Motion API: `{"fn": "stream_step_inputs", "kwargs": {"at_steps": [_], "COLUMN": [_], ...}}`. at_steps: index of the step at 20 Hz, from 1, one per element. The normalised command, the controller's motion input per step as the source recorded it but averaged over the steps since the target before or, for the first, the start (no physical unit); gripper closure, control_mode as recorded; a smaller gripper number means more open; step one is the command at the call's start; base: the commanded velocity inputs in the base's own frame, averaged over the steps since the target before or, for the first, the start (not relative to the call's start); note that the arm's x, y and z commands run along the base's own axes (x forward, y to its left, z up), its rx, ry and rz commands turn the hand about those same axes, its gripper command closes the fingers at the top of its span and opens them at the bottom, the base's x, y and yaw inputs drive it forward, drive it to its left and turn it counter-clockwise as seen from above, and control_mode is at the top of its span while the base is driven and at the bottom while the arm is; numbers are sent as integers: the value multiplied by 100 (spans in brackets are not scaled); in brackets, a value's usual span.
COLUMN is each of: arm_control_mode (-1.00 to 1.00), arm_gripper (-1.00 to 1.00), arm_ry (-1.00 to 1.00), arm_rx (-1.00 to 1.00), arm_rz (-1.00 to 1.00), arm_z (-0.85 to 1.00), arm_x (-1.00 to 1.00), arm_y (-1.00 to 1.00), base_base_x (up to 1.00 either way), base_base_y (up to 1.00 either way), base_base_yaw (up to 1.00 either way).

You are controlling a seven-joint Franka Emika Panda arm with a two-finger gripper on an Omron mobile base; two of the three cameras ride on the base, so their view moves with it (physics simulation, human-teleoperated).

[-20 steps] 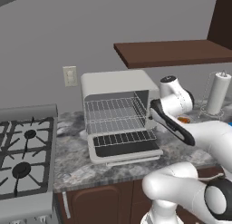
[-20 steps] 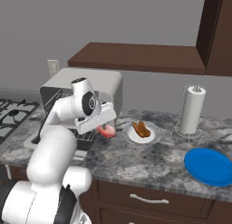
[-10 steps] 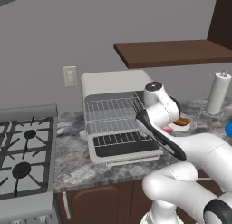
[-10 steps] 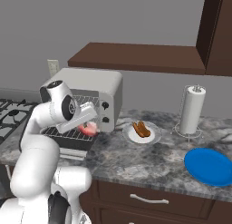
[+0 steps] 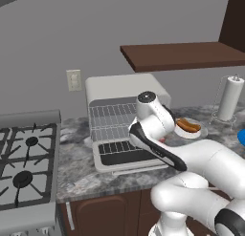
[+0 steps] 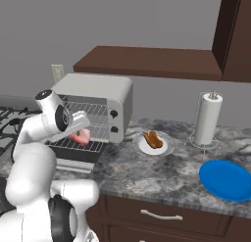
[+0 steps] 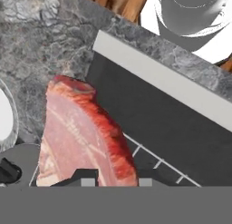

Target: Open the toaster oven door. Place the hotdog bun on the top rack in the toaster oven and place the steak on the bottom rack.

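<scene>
Hand view has the steak (image 7: 84,137) pinched between the fingertips of the gripper (image 7: 113,181), hanging above the dark glass of the toaster oven door (image 7: 172,128), which lies dropped open. A second ago the arm was out to the right of the toaster oven (image 5: 125,108), near the white dish (image 6: 153,144); it has since swung across to the oven's mouth, carrying the steak (image 6: 81,136) with it. That suggests delivery to the bottom rack (image 5: 117,133) is the step in hand. The hotdog bun (image 6: 153,139) sits on its dish, right of the oven, so the top rack (image 5: 112,111) seems unfilled. A speckled grey stone counter (image 6: 162,172) carries everything; beyond the oven stand a paper towel roll (image 6: 206,118) and a blue plate (image 6: 228,180), under a dark wooden shelf (image 6: 147,62).
</scene>
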Motion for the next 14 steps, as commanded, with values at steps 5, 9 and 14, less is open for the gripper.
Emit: {"fn": "stream_step_inputs", "kwargs": {"at_steps": [5,9,14], "arm_control_mode": [-100,-100,-100], "arm_gripper": [100,100,100], "arm_ry": [-12,-9,-3], "arm_rx": [5,0,4], "arm_rz": [0,0,0], "arm_z": [-1,-12,-12], "arm_x": [25,21,23], "arm_y": [34,26,23], "base_base_x": [0,0,0], "base_base_y": [0,0,0], "base_base_yaw": [0,0,0]}}
